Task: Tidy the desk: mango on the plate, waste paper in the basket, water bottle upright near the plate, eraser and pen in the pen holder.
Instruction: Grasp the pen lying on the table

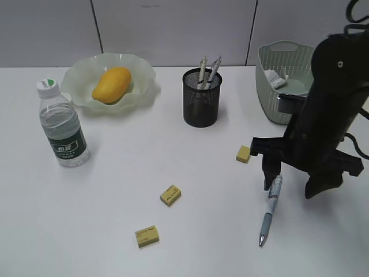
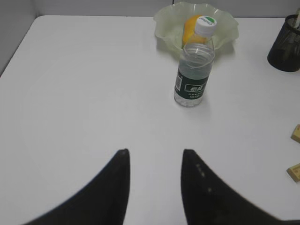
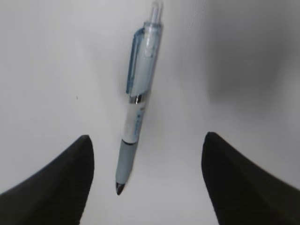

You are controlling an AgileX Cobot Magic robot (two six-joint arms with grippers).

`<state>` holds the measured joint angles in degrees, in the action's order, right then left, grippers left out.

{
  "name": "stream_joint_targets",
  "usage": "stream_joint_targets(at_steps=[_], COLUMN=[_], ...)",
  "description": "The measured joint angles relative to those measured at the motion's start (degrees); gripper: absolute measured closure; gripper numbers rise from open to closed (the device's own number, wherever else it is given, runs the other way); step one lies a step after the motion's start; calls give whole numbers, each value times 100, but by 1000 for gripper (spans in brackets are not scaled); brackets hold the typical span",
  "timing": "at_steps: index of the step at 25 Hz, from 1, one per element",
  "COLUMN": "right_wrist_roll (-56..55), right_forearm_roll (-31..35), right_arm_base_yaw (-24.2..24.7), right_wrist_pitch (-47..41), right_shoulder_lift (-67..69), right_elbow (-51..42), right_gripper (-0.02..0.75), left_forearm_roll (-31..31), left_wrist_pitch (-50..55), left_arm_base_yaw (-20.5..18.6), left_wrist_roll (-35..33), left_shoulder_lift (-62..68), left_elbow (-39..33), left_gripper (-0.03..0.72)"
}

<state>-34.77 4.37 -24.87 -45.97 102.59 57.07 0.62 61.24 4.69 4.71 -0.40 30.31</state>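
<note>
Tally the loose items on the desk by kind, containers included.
Yellow rectangular erasers: 3
Pale-blue pen lying flat: 1
Pens standing in black mesh pen holder: 2
Clear plastic water bottle: 1
Yellow-orange mango: 1
Ruffled green plate: 1
Sage-green woven basket: 1
Pen holder: 1
Crumpled paper: 1
Total: 12

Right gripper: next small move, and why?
Probably lower straight down and close on the pen. The right gripper is open with the pen lying flat on the desk between its fingers, not yet gripped; the pen holder awaits it.
</note>
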Motion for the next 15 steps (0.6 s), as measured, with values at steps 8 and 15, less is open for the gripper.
stream_joint_targets(at_steps=[8, 15], right_wrist_roll=[-192, -408], right_forearm_roll=[-55, -62], right_arm_base_yaw=[-103, -105], right_wrist_pitch=[41, 122], right_shoulder_lift=[590, 862], right_elbow=[407, 412], right_gripper=[174, 185], left_forearm_roll=[0, 0], left_wrist_pitch=[0, 0], left_arm_base_yaw=[57, 57], left_wrist_roll=[0, 0], left_shoulder_lift=[0, 0], left_elbow=[0, 0], left_gripper=[440, 449])
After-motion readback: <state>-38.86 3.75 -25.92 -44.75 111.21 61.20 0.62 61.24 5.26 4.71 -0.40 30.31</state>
